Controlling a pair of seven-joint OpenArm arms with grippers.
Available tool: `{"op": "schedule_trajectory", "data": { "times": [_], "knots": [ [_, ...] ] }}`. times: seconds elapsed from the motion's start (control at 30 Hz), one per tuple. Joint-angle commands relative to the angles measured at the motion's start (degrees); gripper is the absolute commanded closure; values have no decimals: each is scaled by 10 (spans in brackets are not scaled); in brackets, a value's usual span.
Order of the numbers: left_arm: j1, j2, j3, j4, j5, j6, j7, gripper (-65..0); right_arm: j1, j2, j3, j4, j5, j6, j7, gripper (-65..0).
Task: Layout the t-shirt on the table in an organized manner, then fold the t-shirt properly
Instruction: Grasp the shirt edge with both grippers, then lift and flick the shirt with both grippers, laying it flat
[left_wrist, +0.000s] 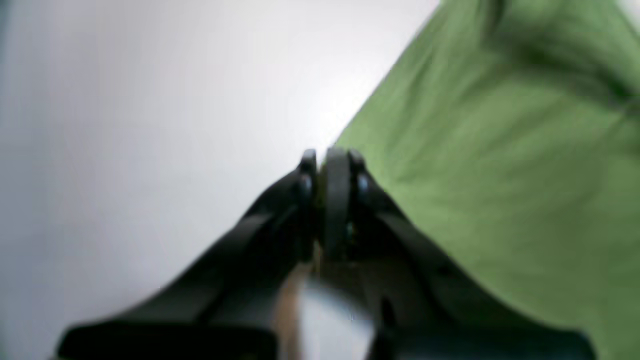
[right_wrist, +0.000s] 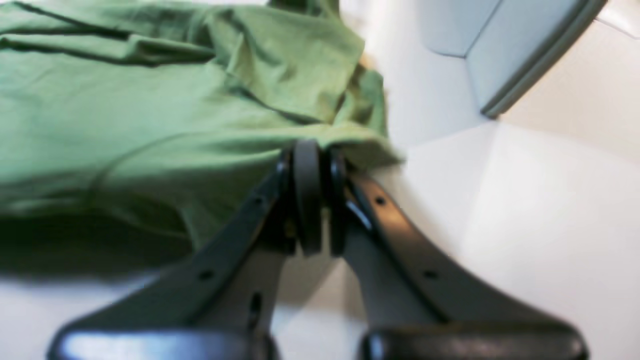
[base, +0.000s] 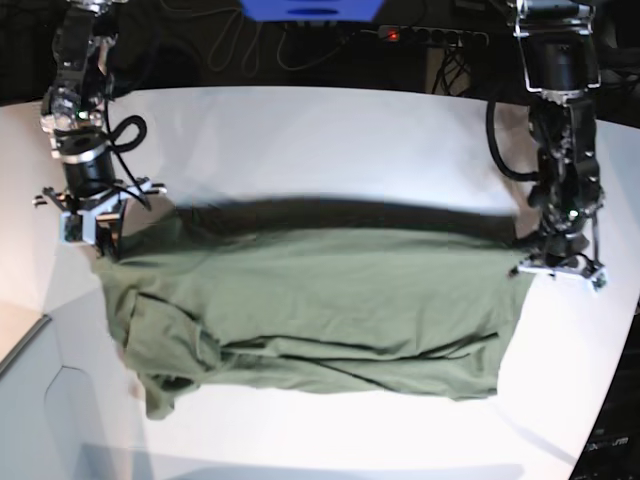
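The olive green t-shirt (base: 320, 300) lies stretched sideways across the white table (base: 320, 140), its far edge raised above a dark shadow. My left gripper (base: 535, 262) is shut on the shirt's right-hand end. In the left wrist view its closed fingertips (left_wrist: 330, 152) meet the edge of the cloth (left_wrist: 500, 175). At the shirt's far left corner my right gripper (base: 103, 240) is shut. The right wrist view shows its jaws (right_wrist: 312, 145) pinching the wrinkled fabric (right_wrist: 150, 110), with a bunched sleeve beyond them.
A power strip (base: 430, 35) with a red light, cables and a blue object (base: 310, 10) sit behind the table's far edge. A grey panel (right_wrist: 500, 55) borders the table beside the right gripper. In the base view it shows at the bottom left (base: 40, 400).
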Motion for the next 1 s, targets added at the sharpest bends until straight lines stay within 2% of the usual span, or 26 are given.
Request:
{"op": "schedule_trajectory", "data": {
  "times": [0.0,0.2,0.37,0.47,0.73,0.87,0.97],
  "knots": [
    [3,-7,-12,33,4,0,1,-3,3,6,2,28,8,-1,22,0],
    [12,-7,-26,114,4,0,42,-2,15,6,-1,69,8,-1,22,0],
    [-58,8,-15,98,4,0,44,-2,89,6,-2,33,8,-1,17,0],
    [-122,16,-12,51,4,0,45,-2,153,6,-2,-15,8,16,16,0],
    [-310,17,24,-129,4,0,37,-2,338,6,-3,-157,5,18,16,0],
    [-415,17,60,-213,4,0,6,-2,451,9,-11,-226,4,18,8,0],
    [-486,17,84,-254,4,0,-13,-2,517,9,-11,-229,4,18,-17,0]
  ]
}}
